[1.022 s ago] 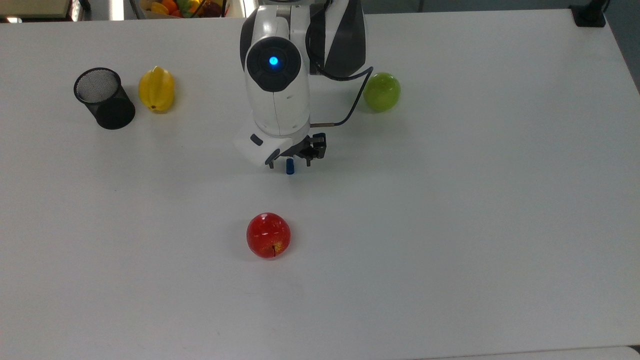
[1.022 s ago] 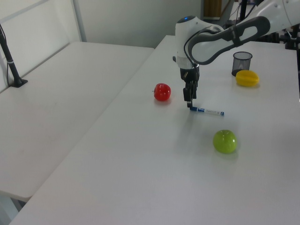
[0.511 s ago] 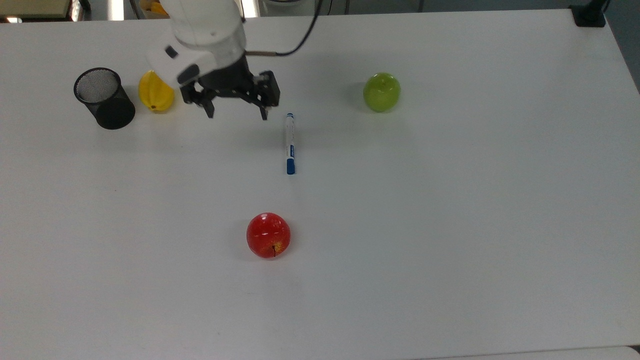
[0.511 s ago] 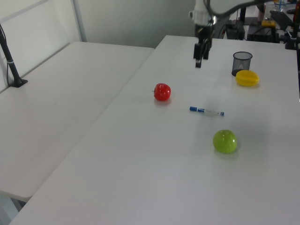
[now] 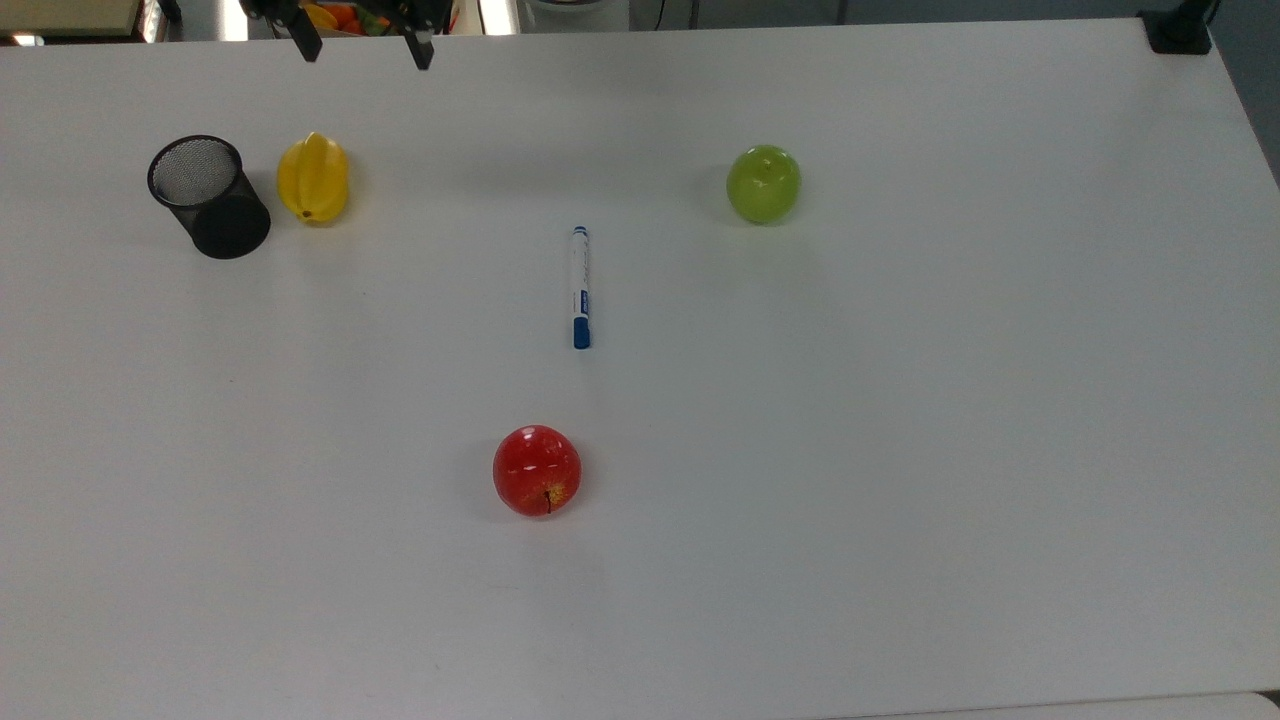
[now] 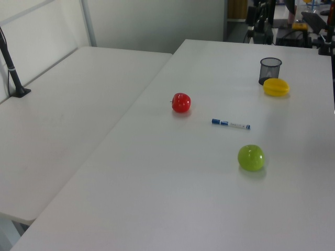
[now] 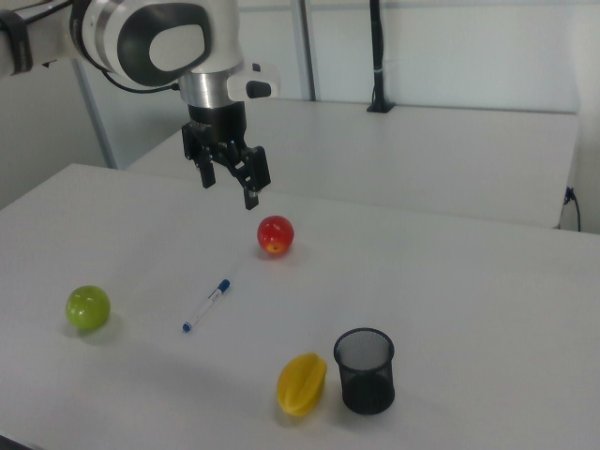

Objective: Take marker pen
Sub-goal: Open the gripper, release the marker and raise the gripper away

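Since half a second ago the pincer has drawn away from the marker pen toward the far edge of the table; in the top view just its two dark fingertips remain at the upper edge, above the yellow fruit. A second ago it stood right over the pen's blue cap. The pen itself has not shifted.

In the right view the pincer hangs in the air well above the table, fingers spread apart and holding nothing, with the red apple below it toward the right view's right.

The marker pen lies flat on the table near its middle, apart from everything else. In the top view it runs up and down, blue cap toward the red apple. In the left view the pen lies between the red apple and the green apple.

The green apple sits toward the top view's right of the pen. The yellow fruit stands just beside a black mesh cup at the top view's left, well apart from the pen.
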Motion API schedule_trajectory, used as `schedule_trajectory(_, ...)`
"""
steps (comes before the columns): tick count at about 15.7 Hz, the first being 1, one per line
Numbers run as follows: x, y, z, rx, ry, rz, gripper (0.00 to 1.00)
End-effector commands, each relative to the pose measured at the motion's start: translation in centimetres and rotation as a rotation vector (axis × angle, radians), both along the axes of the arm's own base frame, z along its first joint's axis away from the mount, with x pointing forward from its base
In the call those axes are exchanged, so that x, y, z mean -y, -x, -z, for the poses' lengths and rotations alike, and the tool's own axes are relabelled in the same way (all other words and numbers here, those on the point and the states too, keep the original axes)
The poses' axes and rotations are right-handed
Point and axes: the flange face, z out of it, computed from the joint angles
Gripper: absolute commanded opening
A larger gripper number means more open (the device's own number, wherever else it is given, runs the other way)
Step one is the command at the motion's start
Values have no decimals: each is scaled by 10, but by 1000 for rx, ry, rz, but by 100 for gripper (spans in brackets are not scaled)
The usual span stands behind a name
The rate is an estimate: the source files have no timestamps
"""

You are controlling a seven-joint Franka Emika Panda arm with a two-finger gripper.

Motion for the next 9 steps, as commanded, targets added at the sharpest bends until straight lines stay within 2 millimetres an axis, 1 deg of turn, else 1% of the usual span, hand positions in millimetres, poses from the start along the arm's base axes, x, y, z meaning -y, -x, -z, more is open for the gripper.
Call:
schedule_trajectory(1,4,30,-4,-44,17,15,100)
schedule_trajectory(3,3,32,-3,-64,43,8,100)
schedule_trajectory(9,-5,26,5,-72,54,-11,100)
